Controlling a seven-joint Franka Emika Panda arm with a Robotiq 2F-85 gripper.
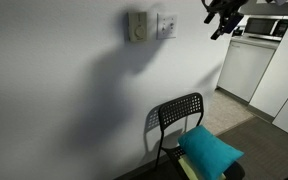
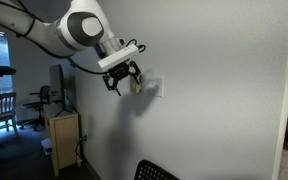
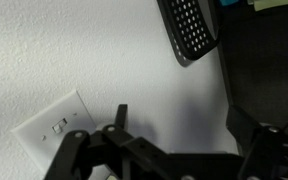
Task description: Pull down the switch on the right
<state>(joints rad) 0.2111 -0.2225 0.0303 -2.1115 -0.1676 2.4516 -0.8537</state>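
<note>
Hovering near the wall [image 1: 64, 80]: my end effector [image 2: 124, 83], jaws spread wide, holding nothing. Switch [image 1: 167, 24]: white plate on the wall, untouched, just beside a beige box [image 1: 137, 26], above a black chair [image 1: 179, 115].

Wall [image 3: 74, 50]: white paint, matt, finely grained in the wrist view.
Switch [image 3: 56, 128]: white plate, smooth, plastic in look, with a faint sheen.
Beige box [image 1: 138, 26], just beside the switch: smooth, matt, plastic in look.
Gripper [image 2: 124, 80], near the switch: black, matt, hard.
Arm [image 2: 84, 25]: white shell, smooth and glossy.
Chair [image 1: 179, 113], well below the switch: black, matt, perforated back.
Cushion [image 1: 210, 150] on the chair: teal cloth, matt.
</note>
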